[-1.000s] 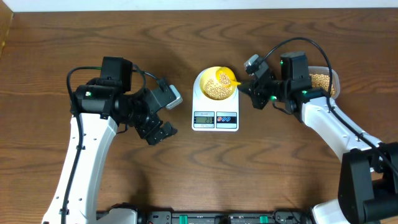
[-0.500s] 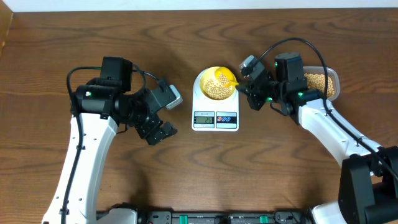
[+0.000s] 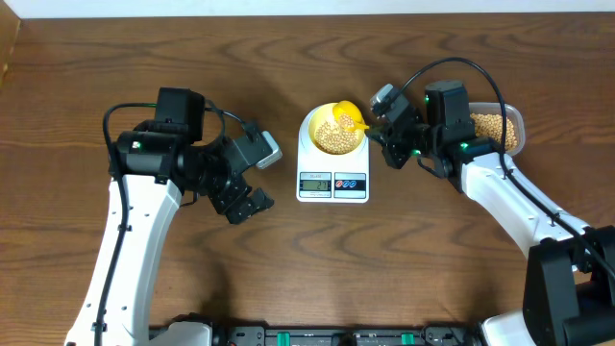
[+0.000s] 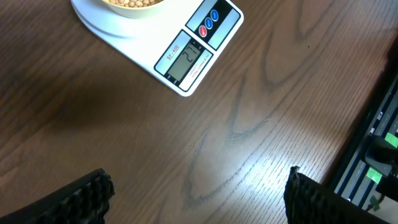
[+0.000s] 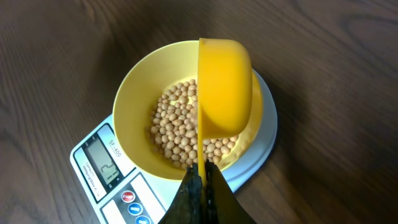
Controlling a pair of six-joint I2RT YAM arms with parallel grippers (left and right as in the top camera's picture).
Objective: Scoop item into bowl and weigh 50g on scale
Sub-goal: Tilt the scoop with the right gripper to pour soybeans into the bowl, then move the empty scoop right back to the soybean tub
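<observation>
Shifted slightly left, the right claw [image 5: 200, 180], clamped on the scoop [image 5: 224, 87], hangs over the bowl [image 5: 134, 93] of beans [image 5: 177, 121] on the scale [image 5: 106, 180]; left claw [image 3: 254, 179] gapes. Nudging the rim could skew the reading or spill.

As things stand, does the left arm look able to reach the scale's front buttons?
Probably yes: the left gripper, jaws open, hangs beside the scale with nothing standing between them.

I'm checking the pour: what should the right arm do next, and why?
Probably tip the scoop further to pour out the beans still in it: the right gripper holds it tipped sideways over the bowl, whose beans cover only the bottom.
</observation>
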